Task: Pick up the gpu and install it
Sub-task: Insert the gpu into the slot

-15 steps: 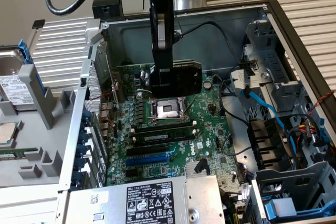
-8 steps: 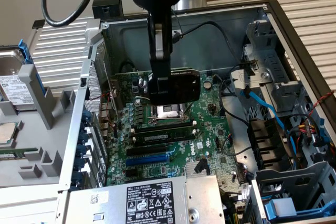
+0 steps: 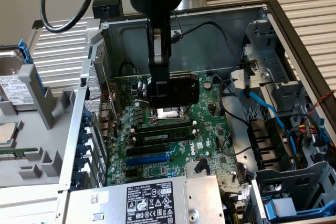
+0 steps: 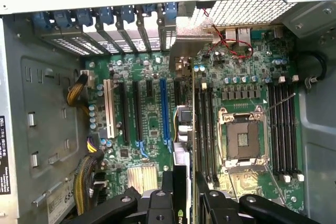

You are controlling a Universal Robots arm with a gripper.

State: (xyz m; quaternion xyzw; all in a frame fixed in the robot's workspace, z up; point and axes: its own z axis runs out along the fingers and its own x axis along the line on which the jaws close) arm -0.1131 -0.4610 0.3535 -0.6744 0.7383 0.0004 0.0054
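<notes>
My gripper [image 3: 157, 88] hangs inside the open computer case, shut on the gpu [image 3: 179, 92], a small black card held upright. The card hovers above the green motherboard [image 3: 210, 124], over the slots beside the CPU socket [image 3: 165, 114] and apart from the board. In the wrist view the gpu [image 4: 183, 129] shows edge-on between the two black fingers [image 4: 160, 203], with its metal bracket end toward the case's rear slot covers. It lies between the blue expansion slot [image 4: 165, 108] and the memory slots beside the CPU socket [image 4: 241, 140]. That blue expansion slot [image 3: 152, 158] sits nearer the power supply.
A silver power supply [image 3: 152, 198] sits at the case's near edge. The drive cage [image 3: 294, 182], blue cables [image 3: 268, 108] and black wiring crowd the exterior view's right. A hard drive [image 3: 13, 90] lies outside the case on the left. Yellow-black power cables [image 4: 84, 171] run beside the board.
</notes>
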